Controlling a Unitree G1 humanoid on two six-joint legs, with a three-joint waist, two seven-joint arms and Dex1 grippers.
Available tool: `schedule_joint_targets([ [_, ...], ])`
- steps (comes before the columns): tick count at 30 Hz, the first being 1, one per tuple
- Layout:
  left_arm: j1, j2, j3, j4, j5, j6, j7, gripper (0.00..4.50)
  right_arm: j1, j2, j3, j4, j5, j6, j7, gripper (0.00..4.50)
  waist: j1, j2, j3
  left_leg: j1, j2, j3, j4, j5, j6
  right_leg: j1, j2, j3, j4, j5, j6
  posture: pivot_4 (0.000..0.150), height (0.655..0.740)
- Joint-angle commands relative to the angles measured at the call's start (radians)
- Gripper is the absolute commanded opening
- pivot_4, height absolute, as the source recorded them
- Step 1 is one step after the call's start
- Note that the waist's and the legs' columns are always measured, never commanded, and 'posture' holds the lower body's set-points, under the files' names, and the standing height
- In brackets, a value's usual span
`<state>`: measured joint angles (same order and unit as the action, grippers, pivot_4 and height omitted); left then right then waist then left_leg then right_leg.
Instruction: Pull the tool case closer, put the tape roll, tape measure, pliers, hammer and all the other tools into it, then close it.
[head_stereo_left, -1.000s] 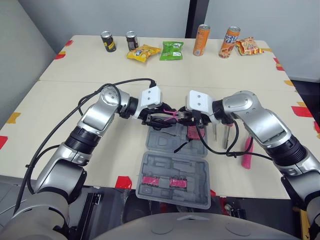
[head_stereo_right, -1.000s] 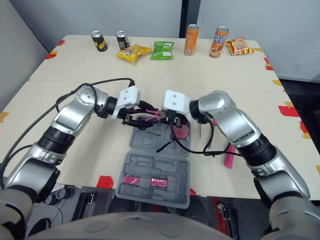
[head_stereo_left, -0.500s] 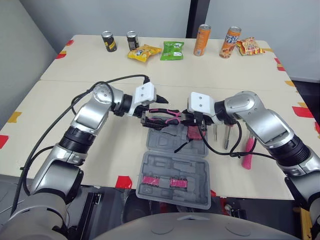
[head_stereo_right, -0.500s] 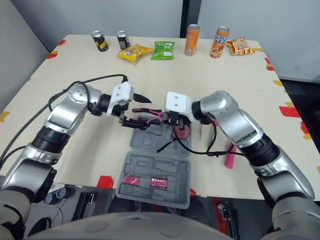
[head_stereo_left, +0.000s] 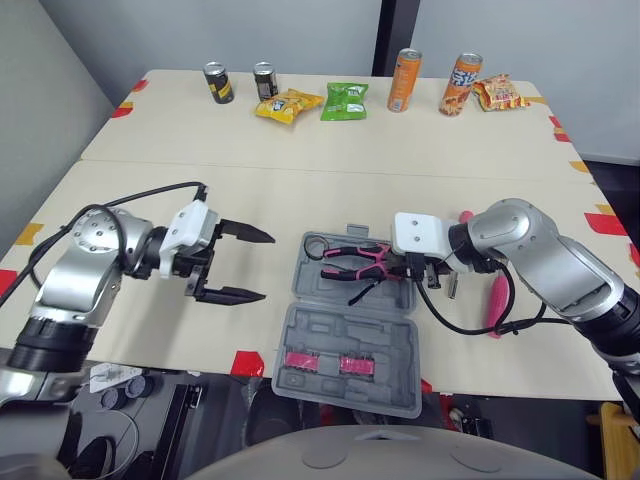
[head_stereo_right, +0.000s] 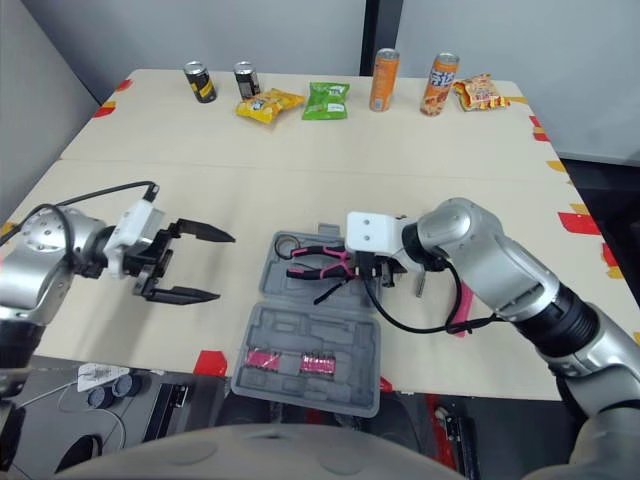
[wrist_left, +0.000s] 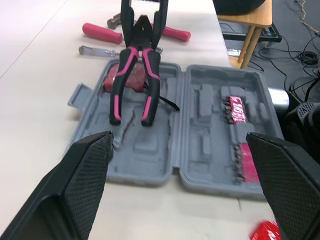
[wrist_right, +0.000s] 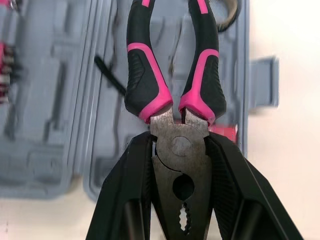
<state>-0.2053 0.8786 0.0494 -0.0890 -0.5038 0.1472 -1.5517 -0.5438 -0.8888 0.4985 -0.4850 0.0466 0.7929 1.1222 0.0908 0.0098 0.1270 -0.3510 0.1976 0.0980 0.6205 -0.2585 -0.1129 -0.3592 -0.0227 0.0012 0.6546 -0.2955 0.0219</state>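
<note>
Holding pliers (head_stereo_left: 352, 262) by the head, right end effector (head_stereo_left: 425, 264) clamped, handles over the far half of the open tool case (head_stereo_left: 390, 345). Best to line the handles with their slot, lay flat, then release. Left end effector (head_stereo_left: 267, 267) spread apart, left of the case.

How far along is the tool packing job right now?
Done: the tool case lies open, close in front. In hand: the right gripper clamps the pliers over the case; the left gripper is open, empty. Left: the other tools beside the case, then closing.
</note>
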Motion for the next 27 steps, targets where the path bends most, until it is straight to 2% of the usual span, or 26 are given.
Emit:
schedule_joint_targets([
  [1,0.051,0.035,0.067,-0.057,-0.036,-0.023,-0.023,4.49,-0.027,0.011,0.038,-0.077,-0.039,0.042,-0.023,1.06,-0.002,0.0,0.0,0.0,0.0,0.0,0.0,0.0,0.0,0.0,0.0,0.0,0.0,0.0,0.0,0.15,0.74],
  [8,0.086,0.042,0.094,-0.082,-0.053,-0.009,0.015,4.49,-0.053,0.061,0.15,-0.104,-0.109,0.112,-0.062,1.06,-0.002,0.0,0.0,0.0,0.0,0.001,0.0,0.0,0.0,0.0,0.0,0.001,0.0,0.0,0.0,0.15,0.74],
  [15,0.098,0.052,0.092,-0.104,-0.063,0.007,0.028,4.49,-0.095,0.103,0.239,-0.055,-0.179,0.148,-0.09,1.06,-0.005,0.001,0.0,0.001,0.001,0.002,0.0,0.0,-0.001,-0.001,0.001,0.002,0.002,0.0,0.0,0.15,0.74],
  [18,0.1,0.054,0.092,-0.113,-0.07,0.018,0.031,4.49,-0.097,0.092,0.247,-0.031,-0.188,0.127,-0.079,1.06,-0.005,0.001,0.0,0.001,0.001,0.002,0.0,0.0,-0.001,-0.001,0.001,0.002,0.002,0.0,0.0,0.15,0.74],
  [23,0.104,0.056,0.094,-0.113,-0.067,0.019,0.035,4.49,-0.104,0.165,0.254,-0.002,-0.184,0.113,-0.097,1.06,-0.01,0.0,0.0,0.001,0.001,0.003,0.0,0.0,-0.001,-0.002,0.001,0.003,0.003,0.0,0.0,0.15,0.74],
  [27,0.1,0.053,0.091,-0.105,-0.062,0.016,0.038,4.49,-0.101,0.176,0.26,0.014,-0.199,0.094,-0.097,1.06,-0.012,0.0,0.0,0.001,0.001,0.006,0.0,0.0,-0.002,-0.005,0.001,0.006,0.006,0.0,0.0,0.15,0.74],
])
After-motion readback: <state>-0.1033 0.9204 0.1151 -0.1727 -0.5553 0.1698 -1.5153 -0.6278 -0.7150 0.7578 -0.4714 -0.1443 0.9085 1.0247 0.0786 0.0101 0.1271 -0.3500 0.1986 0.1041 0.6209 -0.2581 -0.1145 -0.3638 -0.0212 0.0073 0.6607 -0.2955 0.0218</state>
